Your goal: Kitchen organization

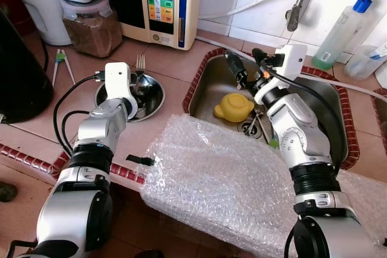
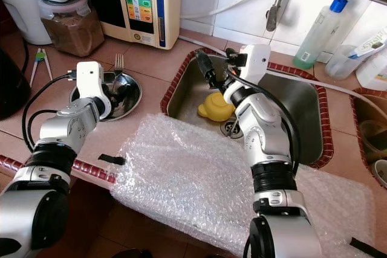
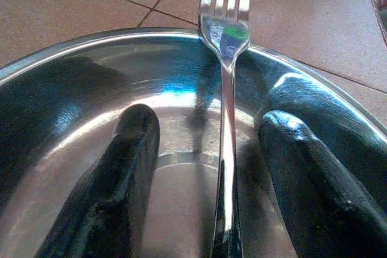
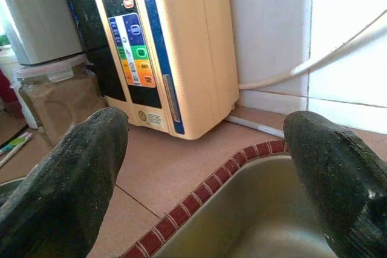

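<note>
A steel bowl (image 1: 151, 102) sits on the tiled counter left of the sink (image 1: 329, 110). A fork (image 3: 227, 119) lies in it, its tines over the far rim (image 1: 140, 63). My left gripper (image 1: 141, 89) reaches down into the bowl (image 3: 72, 64) and is open, one finger (image 3: 115, 179) on each side of the fork handle without pinching it. My right gripper (image 1: 245, 63) hovers open and empty over the sink's left part, above a yellow lidded item (image 1: 234, 107) near the drain.
A sheet of bubble wrap (image 1: 230, 179) covers the counter's front edge and the sink's near side. A water machine (image 1: 160, 4), a jar of brown powder (image 1: 91, 28) and a white jar stand at the back. Bottles (image 1: 341, 28) stand at the back right, and a black appliance (image 1: 21, 70) at the left.
</note>
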`<state>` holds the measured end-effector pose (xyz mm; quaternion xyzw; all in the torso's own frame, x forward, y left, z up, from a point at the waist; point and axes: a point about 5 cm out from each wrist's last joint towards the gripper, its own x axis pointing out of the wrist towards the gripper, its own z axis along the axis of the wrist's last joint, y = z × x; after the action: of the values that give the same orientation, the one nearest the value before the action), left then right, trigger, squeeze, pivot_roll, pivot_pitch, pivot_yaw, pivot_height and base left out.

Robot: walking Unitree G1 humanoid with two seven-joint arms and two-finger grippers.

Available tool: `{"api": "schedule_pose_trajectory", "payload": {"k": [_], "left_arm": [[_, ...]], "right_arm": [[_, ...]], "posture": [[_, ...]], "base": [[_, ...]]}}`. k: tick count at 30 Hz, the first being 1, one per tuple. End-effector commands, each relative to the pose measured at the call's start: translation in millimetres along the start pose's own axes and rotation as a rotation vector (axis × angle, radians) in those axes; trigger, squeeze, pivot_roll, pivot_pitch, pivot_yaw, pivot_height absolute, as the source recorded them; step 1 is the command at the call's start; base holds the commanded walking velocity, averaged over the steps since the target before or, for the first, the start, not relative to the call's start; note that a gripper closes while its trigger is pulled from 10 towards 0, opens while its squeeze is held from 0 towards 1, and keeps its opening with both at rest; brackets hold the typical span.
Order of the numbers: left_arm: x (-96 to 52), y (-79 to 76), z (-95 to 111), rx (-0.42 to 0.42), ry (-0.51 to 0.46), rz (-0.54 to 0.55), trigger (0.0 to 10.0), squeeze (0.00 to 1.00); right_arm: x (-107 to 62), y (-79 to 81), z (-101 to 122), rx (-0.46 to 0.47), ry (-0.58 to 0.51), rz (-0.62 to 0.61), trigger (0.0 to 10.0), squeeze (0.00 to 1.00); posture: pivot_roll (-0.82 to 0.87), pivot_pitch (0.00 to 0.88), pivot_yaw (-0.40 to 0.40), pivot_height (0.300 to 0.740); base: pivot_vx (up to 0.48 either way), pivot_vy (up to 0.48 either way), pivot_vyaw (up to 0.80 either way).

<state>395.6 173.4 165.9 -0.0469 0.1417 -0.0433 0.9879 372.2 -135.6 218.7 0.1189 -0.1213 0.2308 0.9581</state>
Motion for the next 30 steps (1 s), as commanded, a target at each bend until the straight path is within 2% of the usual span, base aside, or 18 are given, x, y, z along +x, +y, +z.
{"api": "schedule_pose_trajectory", "payload": {"k": [1,4,8,18,22,30], "left_arm": [[1.1,2.1,-5.1,0.024,0.039,0.003,0.0,0.00],[0.9,6.3,-5.4,0.031,0.041,0.018,0.0,0.00],[0.5,10.8,-6.8,0.029,0.040,0.028,0.0,0.00],[-0.3,15.0,-12.6,0.024,0.041,0.037,0.0,0.00],[-0.5,14.6,-11.9,0.064,0.022,0.027,0.0,0.00],[-1.0,17.1,-11.2,0.061,0.007,0.032,0.0,0.00]], "right_arm": [[3.5,2.1,6.2,0.001,0.002,0.053,10.0,0.00],[2.3,6.7,2.2,-0.021,0.057,0.141,10.0,0.00],[-3.1,2.7,-9.0,-0.038,0.200,0.203,10.0,0.00],[-15.7,10.0,-28.5,-0.058,0.332,0.298,10.0,0.00],[-26.6,13.5,-43.2,-0.076,0.447,0.364,10.0,0.00],[-30.9,15.4,-47.3,-0.072,0.472,0.378,10.0,0.00]], "posture": [[0.02,0.062,-0.034,0.740],[0.02,0.059,-0.034,0.740],[0.02,0.052,-0.044,0.740],[0.01,0.052,-0.055,0.740],[0.01,0.055,-0.055,0.740],[0.01,0.057,-0.058,0.740]], "base": [[0.000,0.000,0.00],[0.000,0.000,0.00],[0.000,0.000,0.00],[0.000,0.000,0.00],[0.000,0.000,0.00],[0.000,0.000,0.00]]}}
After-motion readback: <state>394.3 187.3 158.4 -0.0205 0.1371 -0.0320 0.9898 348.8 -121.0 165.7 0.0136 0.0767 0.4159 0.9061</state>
